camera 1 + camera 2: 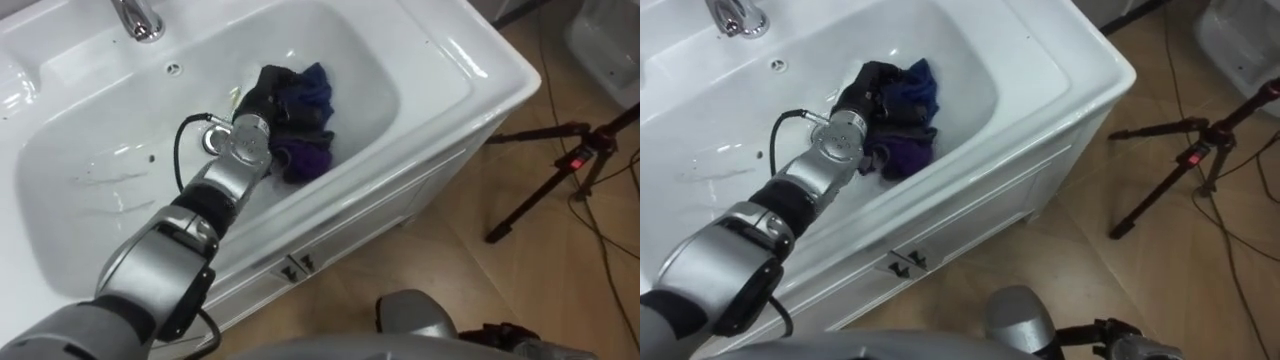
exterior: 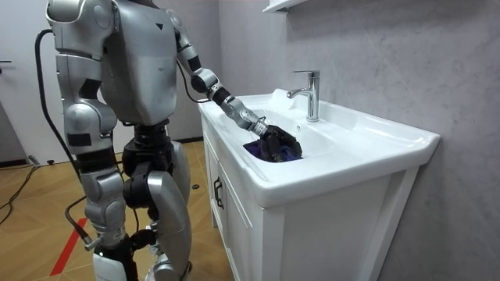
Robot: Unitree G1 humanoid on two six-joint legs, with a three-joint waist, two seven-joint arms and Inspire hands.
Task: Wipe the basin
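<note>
I see my left robot hand (image 1: 262,98) curled tight around a bunched dark blue and purple cloth (image 1: 308,118). The cloth sits down in the white basin (image 1: 100,170), in front of the tap (image 1: 140,18) and off to its right.

We can read no text, label, number or sign anywhere, neither on the basin (image 1: 450,60), its cabinet (image 1: 400,200) nor the tap (image 1: 140,18).
</note>
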